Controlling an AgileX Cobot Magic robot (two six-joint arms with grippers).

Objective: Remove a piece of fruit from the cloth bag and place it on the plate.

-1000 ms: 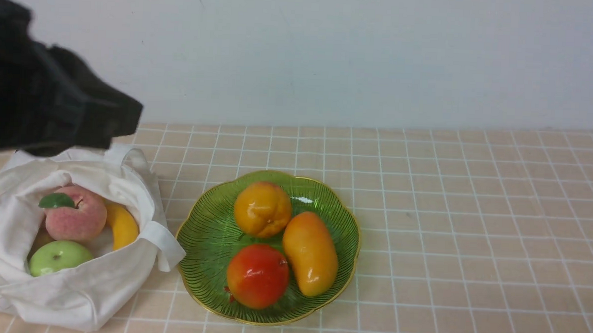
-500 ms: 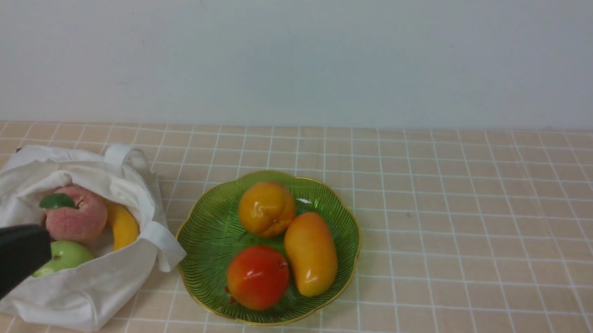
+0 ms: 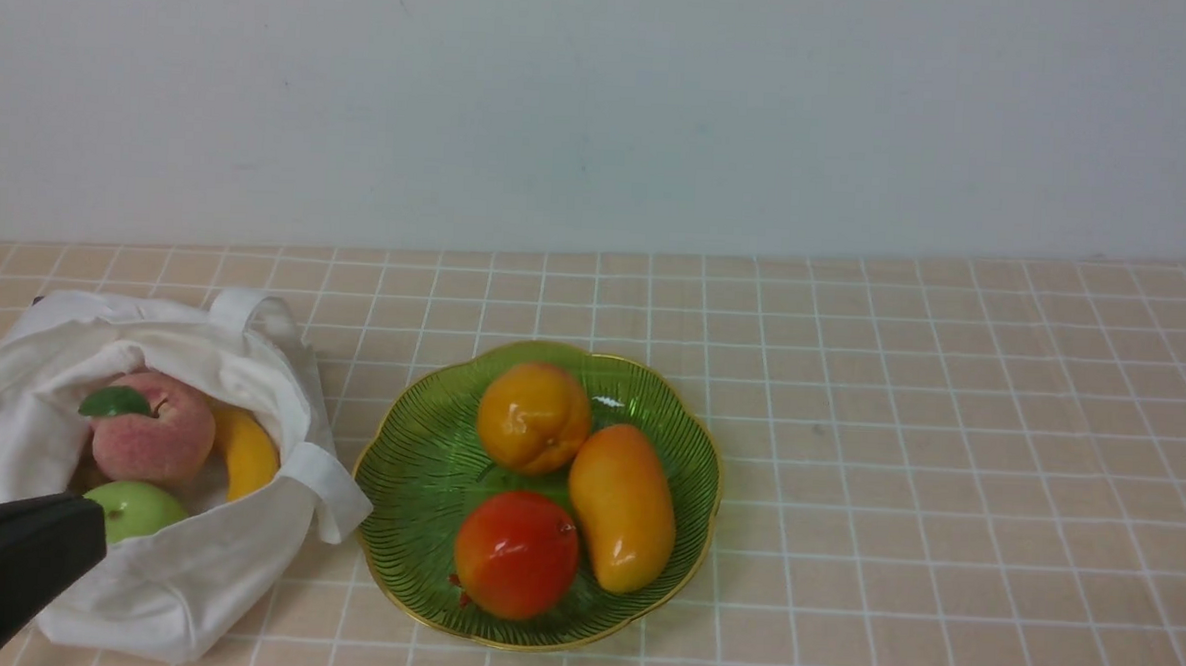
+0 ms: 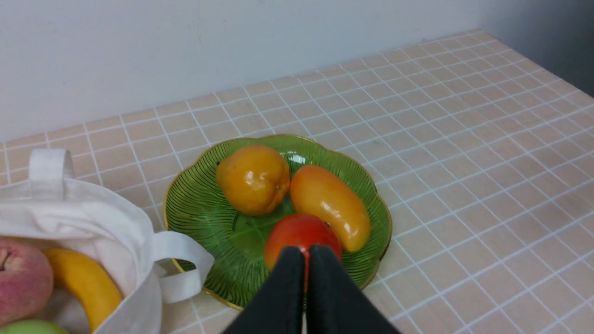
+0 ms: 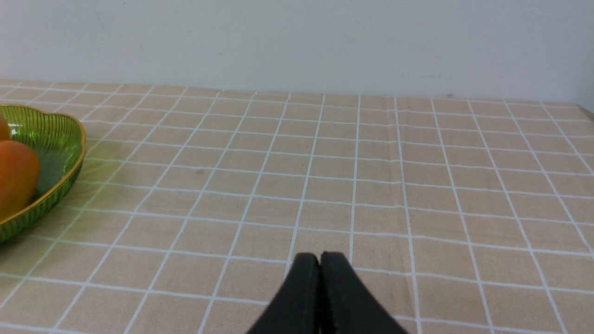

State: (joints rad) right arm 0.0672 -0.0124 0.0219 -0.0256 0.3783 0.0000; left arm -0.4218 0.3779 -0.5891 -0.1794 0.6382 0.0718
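The right gripper (image 5: pixel 319 260) hangs low over the checked cloth (image 5: pixel 371 185), its black jaws pressed together with nothing between them. Well apart from it, part of the green plate (image 5: pixel 60 139) shows, cut off by the frame's edge, holding an orange fruit (image 5: pixel 16 176), possibly a mango. A pale wall (image 5: pixel 297 41) stands behind.

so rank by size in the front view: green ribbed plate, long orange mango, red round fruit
Largest: green ribbed plate.
Then long orange mango, barely ahead of red round fruit; those two look nearly alike.
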